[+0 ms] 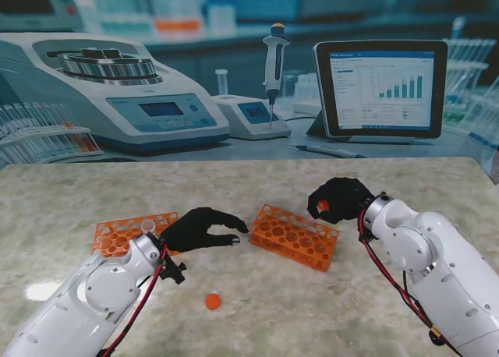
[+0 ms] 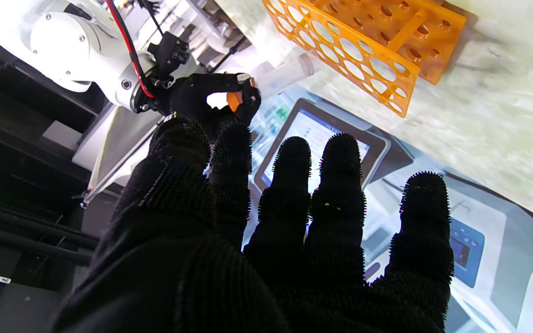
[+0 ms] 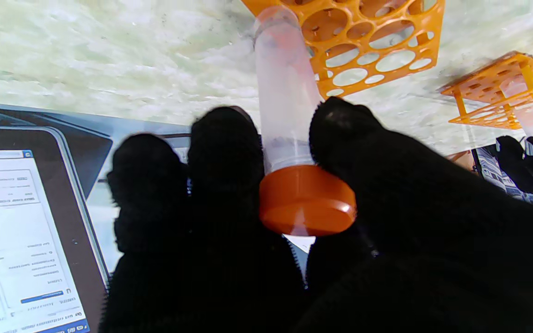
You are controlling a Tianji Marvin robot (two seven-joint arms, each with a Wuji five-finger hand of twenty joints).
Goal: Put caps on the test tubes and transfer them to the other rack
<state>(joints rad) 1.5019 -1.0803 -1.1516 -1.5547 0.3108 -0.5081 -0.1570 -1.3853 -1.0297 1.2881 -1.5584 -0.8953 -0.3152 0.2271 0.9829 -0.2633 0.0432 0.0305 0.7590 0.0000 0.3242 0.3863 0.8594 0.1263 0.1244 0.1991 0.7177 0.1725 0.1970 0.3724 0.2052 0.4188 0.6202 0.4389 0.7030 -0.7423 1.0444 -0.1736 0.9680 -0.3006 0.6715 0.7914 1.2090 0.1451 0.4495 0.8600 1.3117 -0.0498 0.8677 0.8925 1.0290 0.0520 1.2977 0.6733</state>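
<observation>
- Right hand (image 1: 337, 199) pinches a capped tube (image 3: 286, 106) beside the middle rack (image 1: 295, 236).
- Left hand (image 1: 204, 228) is spread, holding nothing.
- Loose cap (image 1: 213, 301) lies on the worktop (image 1: 257, 185).

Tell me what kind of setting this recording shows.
Probably a mock laboratory bench: orange test tube racks sit on a marble-look table, and the right robot hand holds a capped test tube. The centrifuge, pipette and tablet behind look like a printed backdrop.
</observation>
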